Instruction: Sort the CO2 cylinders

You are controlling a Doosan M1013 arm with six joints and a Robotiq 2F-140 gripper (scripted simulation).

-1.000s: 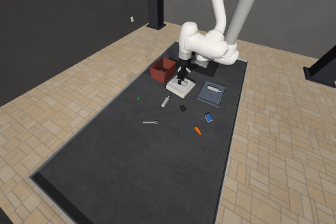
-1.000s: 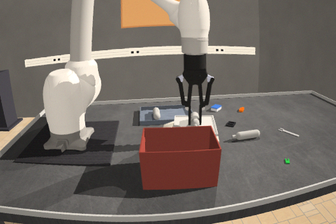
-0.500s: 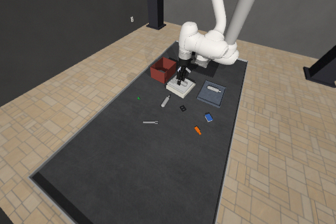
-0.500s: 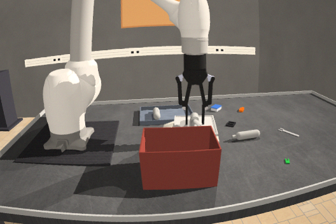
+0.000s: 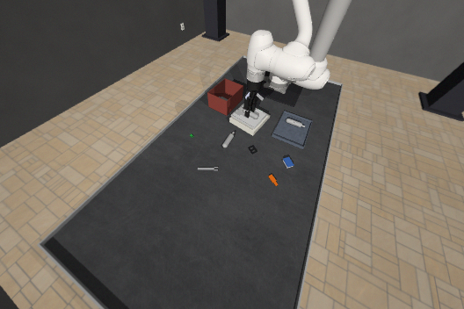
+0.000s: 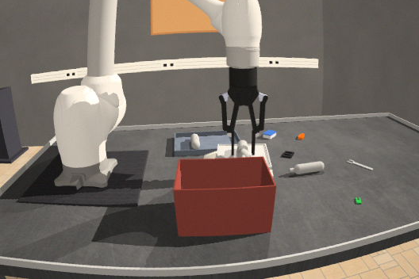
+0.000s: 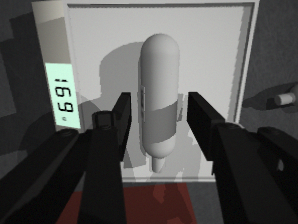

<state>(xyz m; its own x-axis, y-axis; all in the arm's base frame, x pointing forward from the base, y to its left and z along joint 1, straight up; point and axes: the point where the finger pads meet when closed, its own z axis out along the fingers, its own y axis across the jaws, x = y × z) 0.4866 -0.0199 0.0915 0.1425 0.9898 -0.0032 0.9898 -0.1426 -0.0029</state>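
A grey CO2 cylinder (image 7: 159, 107) lies flat on the white scale (image 5: 249, 120), whose display (image 7: 62, 95) reads 169. My gripper (image 7: 159, 106) hangs straight down over it, open, with one finger on each side of the cylinder and a gap on both sides; it also shows in the exterior view (image 6: 243, 149). The red scrap bin (image 6: 224, 195) stands right beside the scale. A second cylinder (image 5: 295, 123) lies flat in the blue-grey tray (image 5: 292, 130). A third cylinder (image 5: 228, 139) lies on the table in front of the scale.
Small loose items lie on the dark table: a wrench (image 5: 207, 168), a black piece (image 5: 252, 149), a blue block (image 5: 287, 161), an orange piece (image 5: 273, 179) and a green piece (image 5: 192, 135). The arm's base (image 6: 85, 143) stands behind the tray.
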